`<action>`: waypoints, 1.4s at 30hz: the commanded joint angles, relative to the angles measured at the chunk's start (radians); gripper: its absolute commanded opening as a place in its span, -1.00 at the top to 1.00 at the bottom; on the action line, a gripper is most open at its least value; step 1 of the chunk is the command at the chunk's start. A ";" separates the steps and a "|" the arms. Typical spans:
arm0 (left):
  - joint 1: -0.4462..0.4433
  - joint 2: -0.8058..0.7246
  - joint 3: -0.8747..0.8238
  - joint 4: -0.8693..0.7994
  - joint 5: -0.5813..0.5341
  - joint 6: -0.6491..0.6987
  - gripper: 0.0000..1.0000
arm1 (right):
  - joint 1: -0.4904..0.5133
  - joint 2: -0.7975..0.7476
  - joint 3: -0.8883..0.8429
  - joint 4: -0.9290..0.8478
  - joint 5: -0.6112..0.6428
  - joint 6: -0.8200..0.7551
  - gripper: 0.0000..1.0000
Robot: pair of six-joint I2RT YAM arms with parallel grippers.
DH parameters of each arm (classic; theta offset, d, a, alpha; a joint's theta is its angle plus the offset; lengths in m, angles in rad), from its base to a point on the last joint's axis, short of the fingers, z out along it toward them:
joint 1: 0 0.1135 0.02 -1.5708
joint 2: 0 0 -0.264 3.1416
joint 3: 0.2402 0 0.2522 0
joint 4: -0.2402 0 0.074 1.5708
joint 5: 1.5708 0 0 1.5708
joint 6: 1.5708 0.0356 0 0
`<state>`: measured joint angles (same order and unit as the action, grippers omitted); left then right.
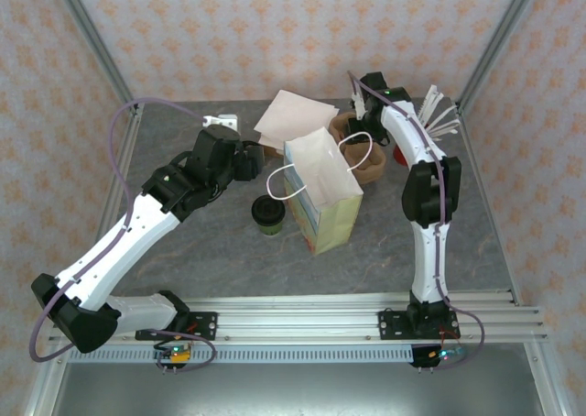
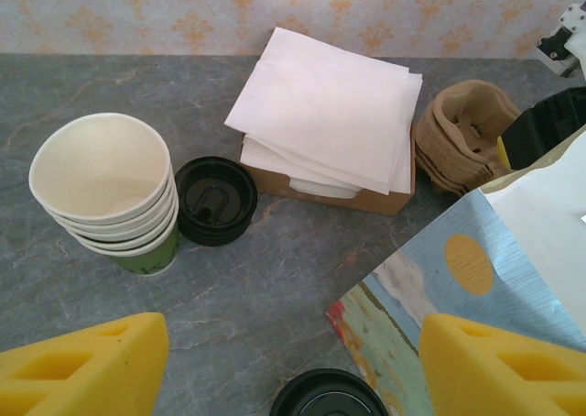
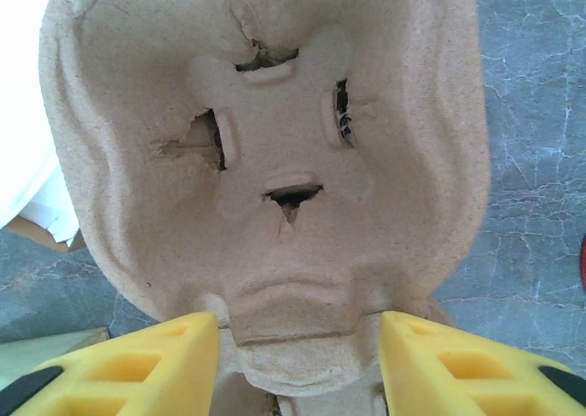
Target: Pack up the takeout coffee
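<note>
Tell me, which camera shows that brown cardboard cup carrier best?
The right wrist view: the carrier is seen close up and face-on, its cup sockets and slits plain. The left wrist view shows it side-on, as a stack beside the napkins. The top view shows it small, partly behind the bag.

grey table | on it: paper bag, takeout coffee, cup stack, lids, napkin box, pulp carriers

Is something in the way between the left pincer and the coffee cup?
No, nothing visible is. The left pincer is open, and the coffee cup sits just below it with free space in between. The paper bag stands beside the cup, not between them.
</note>
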<state>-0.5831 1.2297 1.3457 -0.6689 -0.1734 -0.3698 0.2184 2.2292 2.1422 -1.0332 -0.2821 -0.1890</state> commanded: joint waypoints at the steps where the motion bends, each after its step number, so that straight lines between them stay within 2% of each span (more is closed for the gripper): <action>1: -0.003 0.006 -0.005 -0.012 -0.016 -0.020 -0.47 | 0.007 0.032 0.044 -0.039 0.042 -0.028 0.02; 17: -0.003 0.008 -0.017 -0.009 -0.013 -0.021 -0.47 | 0.019 0.045 0.061 -0.072 0.064 -0.039 0.06; 32: -0.003 0.010 -0.023 -0.006 -0.012 -0.019 -0.47 | 0.022 0.035 0.085 -0.091 0.073 -0.028 0.24; 42: -0.004 0.007 -0.029 -0.003 -0.011 -0.020 -0.47 | 0.022 -0.008 0.103 -0.099 0.065 -0.015 0.24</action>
<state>-0.5831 1.2354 1.3319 -0.6689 -0.1730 -0.3702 0.2333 2.2604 2.2036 -1.1004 -0.2325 -0.2131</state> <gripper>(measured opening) 0.736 0.381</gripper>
